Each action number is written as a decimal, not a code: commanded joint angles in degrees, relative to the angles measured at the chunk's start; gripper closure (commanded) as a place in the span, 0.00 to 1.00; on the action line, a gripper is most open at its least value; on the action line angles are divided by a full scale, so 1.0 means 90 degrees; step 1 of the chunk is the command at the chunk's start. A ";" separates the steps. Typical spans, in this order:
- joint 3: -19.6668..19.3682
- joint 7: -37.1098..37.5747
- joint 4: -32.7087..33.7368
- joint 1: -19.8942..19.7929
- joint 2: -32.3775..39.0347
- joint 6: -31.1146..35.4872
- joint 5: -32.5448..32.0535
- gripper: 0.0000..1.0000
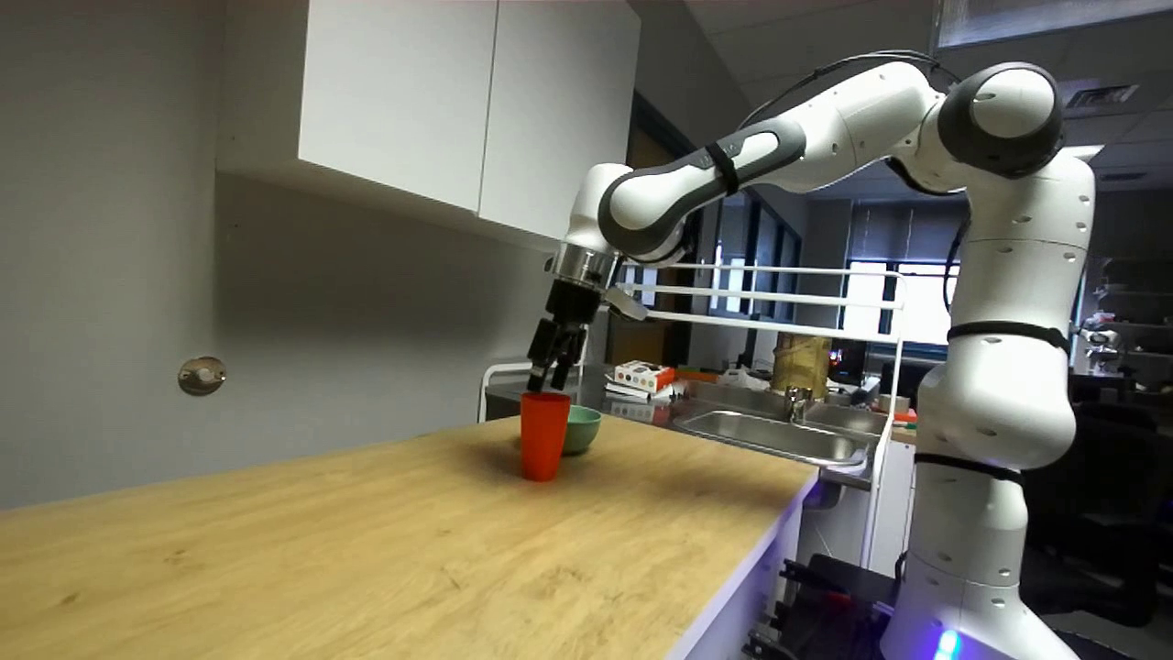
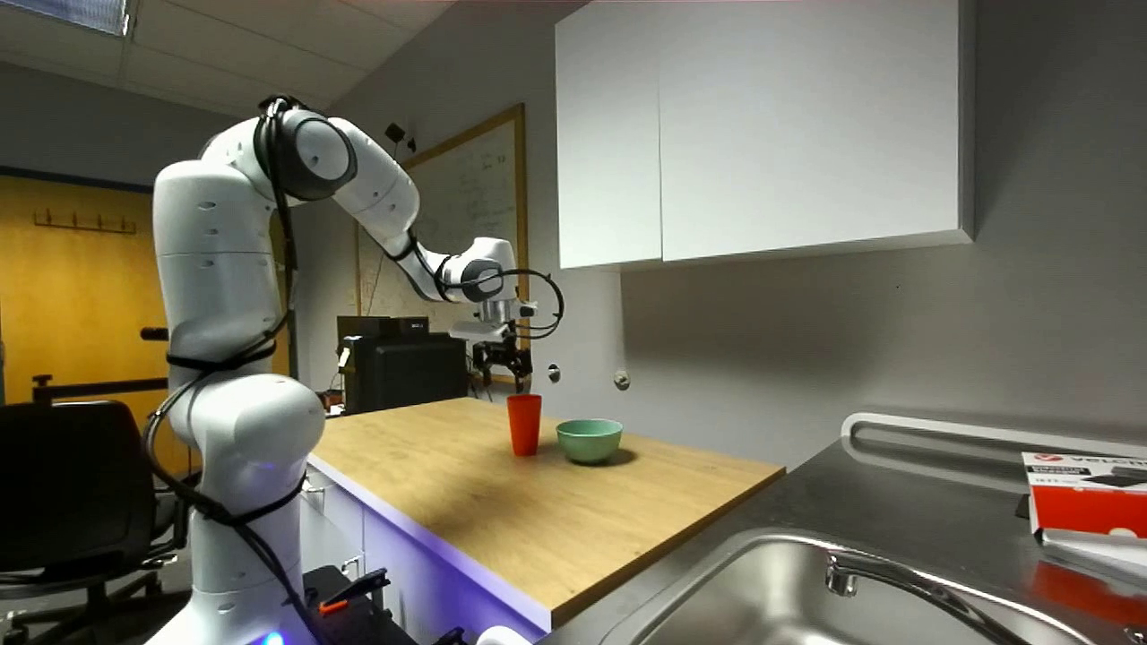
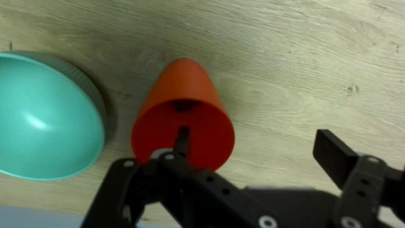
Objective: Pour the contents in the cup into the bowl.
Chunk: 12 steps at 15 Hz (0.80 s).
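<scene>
I see 1 red-orange cup (image 2: 524, 425), tapered, upright on table (image 2: 582, 528); 1 pale green bowl (image 2: 589, 445), round, right way up, just beside cup, gap between.

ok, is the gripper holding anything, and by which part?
Nothing held: the gripper is open, one finger at the mouth of the cup, the other well off to the side.

The counter (image 1: 394, 550) was topped in light wood grain, flecked with small dark knots (image 3: 350, 89), and had a pale long edge (image 1: 753, 573) (tinged violet in both exterior views). Upright on it stood the red-orange cup (image 2: 524, 428), and just beside that, with a narrow strip of surface between them, sat the pale green bowl (image 2: 590, 442), open side up.
</scene>
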 commanded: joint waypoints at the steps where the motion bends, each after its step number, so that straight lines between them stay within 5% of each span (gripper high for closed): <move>1: 0.0102 0.0077 0.0667 0.0024 0.0660 -0.0182 -0.0253 0.00; 5: 0.0114 0.0090 0.1088 0.0031 0.1185 -0.0323 -0.0312 0.00; 6: 0.0111 0.0121 0.1162 0.0034 0.1289 -0.0340 -0.0345 0.25; 7: 0.0109 0.0147 0.1242 0.0039 0.1400 -0.0370 -0.0389 0.26; 12: 0.0091 0.0249 0.1518 0.0069 0.1696 -0.0497 -0.0594 0.64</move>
